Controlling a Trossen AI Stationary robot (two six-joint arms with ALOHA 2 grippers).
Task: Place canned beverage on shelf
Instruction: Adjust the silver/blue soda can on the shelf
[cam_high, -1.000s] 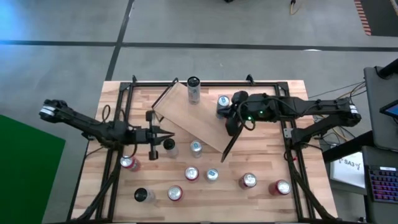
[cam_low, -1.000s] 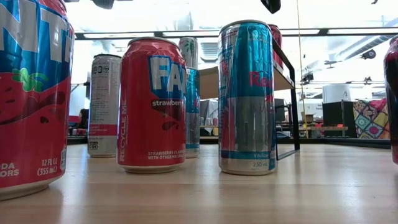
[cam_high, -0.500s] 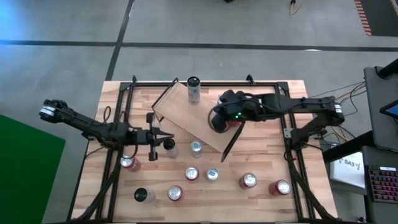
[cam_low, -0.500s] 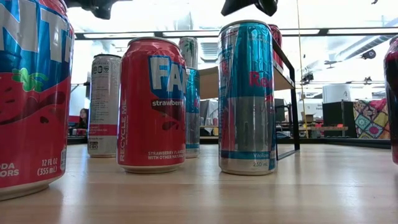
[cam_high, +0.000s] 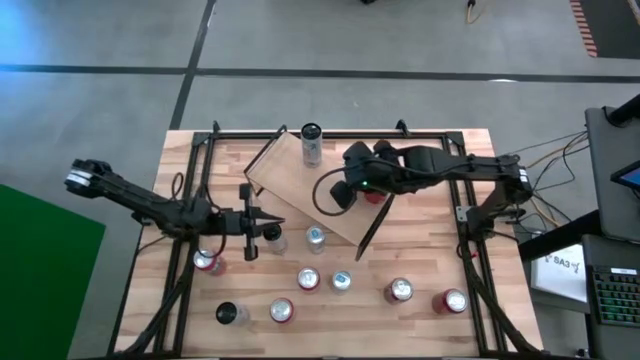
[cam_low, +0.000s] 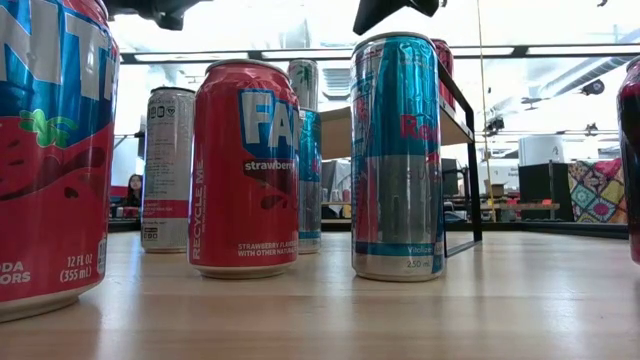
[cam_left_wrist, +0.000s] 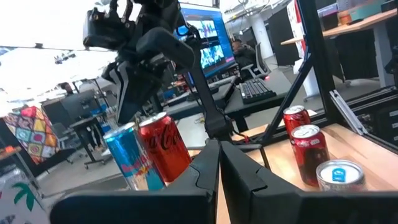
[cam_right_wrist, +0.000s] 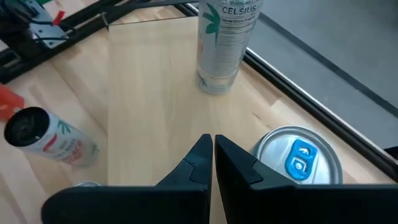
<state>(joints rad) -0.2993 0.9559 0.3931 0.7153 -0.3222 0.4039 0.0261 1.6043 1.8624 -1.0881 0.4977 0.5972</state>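
Our right gripper (cam_high: 340, 192) slid further across the shelf (cam_high: 300, 180) since a second ago, fingers pressed together, holding nothing. A blue-topped can (cam_right_wrist: 298, 155) stands on the shelf right beside it, the Celsius can (cam_right_wrist: 225, 37) further ahead. Plenty of table cans left.

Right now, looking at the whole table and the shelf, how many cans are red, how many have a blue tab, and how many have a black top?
Red cans: 6
Blue-tab cans: 3
Black-top cans: 3
Total: 12 cans
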